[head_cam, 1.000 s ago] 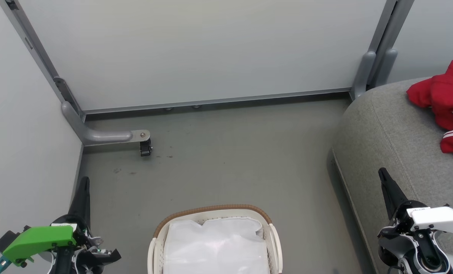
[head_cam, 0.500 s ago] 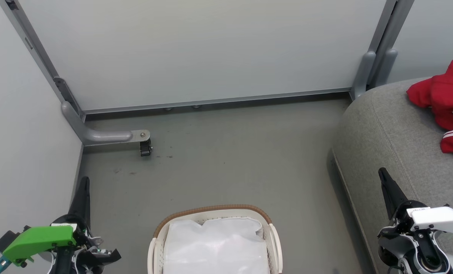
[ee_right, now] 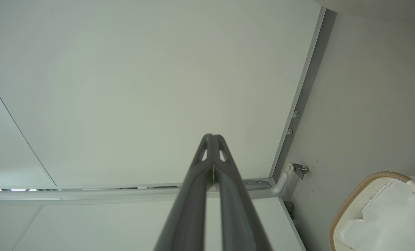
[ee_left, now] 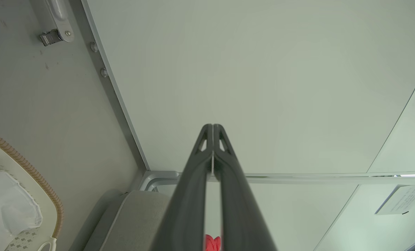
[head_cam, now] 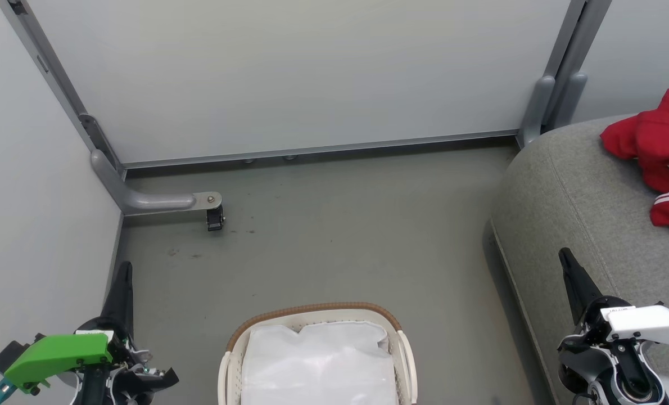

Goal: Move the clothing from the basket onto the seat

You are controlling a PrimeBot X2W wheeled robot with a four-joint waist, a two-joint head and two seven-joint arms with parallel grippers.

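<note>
Located at right edge, upper half: clothing (head_cam: 658, 152), red with white trim, heaped on grey seat (head_cam: 565, 185). Located at bottom centre, on floor (head_cam: 340, 236): basket (head_cam: 312, 311), holding white sheet lining (head_cam: 317, 365). Clothing and basket well apart. Left tool (head_cam: 125, 267), lower left: narrow, pressed together tip to tip. Right tool (head_cam: 564, 254), lower right: likewise narrow, closed up.

Basket (head_cam: 312, 308) on grey floor (head_cam: 340, 225); red clothing (head_cam: 663, 146) on grey seat (head_cam: 570, 191).
</note>
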